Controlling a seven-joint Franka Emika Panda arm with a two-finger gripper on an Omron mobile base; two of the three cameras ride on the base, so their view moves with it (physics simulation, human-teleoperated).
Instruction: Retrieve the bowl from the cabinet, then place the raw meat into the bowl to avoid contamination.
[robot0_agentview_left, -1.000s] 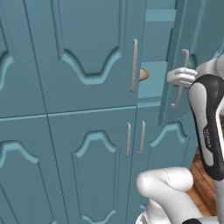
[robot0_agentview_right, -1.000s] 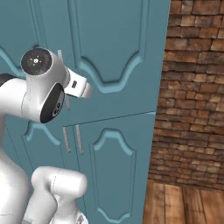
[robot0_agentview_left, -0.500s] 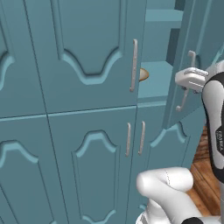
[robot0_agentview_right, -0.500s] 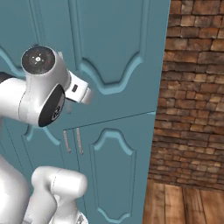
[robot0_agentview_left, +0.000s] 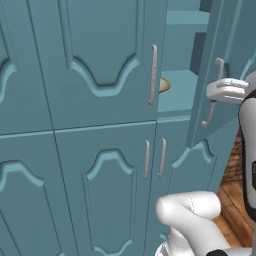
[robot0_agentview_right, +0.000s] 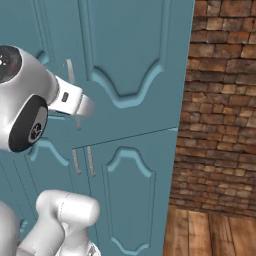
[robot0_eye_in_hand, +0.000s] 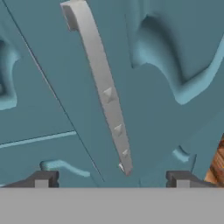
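At right of the left base view, the hand sits at the handle of the cabinet door, which stands ajar. In the hand view its fingertips are spread wide, with that handle between them. The bowl peeks out on the shelf at centre

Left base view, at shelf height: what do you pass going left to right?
Closed cabinet door → its silver handle → edge of the bowl on the shelf → handle of the open door → the white hand beside that handle.
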